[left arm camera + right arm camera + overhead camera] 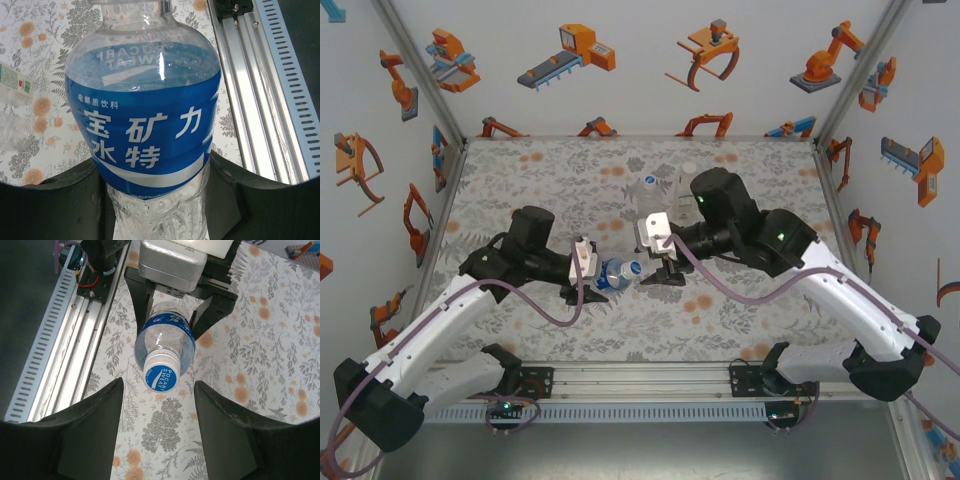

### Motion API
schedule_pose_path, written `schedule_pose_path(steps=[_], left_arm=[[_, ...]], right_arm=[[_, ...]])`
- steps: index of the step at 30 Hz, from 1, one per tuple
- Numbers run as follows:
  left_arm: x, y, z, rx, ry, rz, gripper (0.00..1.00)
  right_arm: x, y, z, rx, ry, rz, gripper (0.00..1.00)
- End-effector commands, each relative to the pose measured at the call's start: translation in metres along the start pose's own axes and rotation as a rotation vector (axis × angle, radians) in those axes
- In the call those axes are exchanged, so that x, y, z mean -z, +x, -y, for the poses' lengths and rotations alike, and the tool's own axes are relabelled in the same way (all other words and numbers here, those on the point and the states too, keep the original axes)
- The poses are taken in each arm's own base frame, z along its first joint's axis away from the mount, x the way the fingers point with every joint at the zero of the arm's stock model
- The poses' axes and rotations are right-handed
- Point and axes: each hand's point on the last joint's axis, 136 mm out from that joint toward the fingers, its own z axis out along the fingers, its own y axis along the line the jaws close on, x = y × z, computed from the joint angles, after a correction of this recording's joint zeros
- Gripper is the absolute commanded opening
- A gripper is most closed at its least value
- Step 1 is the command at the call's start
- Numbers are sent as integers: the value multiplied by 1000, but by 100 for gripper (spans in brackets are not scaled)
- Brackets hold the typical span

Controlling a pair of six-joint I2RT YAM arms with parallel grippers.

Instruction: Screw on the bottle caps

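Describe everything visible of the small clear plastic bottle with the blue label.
The small clear plastic bottle with the blue label is held tilted, cap end up, clamped below the label by the left gripper. White characters mark the label. A white cap with white lettering on its blue top sits on its neck, facing the open right gripper, not touching it.

table [510, 190]: floral cover | on it: two clear bottles [650, 186], far centre

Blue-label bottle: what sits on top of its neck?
A white cap with a blue printed top sits on the neck of the blue-label bottle. The cap covers the threads, so how far it is screwed down cannot be seen.
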Motion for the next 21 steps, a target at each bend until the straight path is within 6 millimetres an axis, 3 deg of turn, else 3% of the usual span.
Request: schedule_pose_path(steps=[1, 16, 21], left_arm=[[3, -14, 3, -52, 16, 42, 0], [4, -15, 3, -54, 19, 47, 0], [4, -16, 3, -55, 19, 48, 0]], right_arm=[[-4, -5, -8, 80, -44, 35, 54], [-21, 8, -7, 66, -64, 16, 44], [-22, 9, -6, 26, -41, 15, 25]])
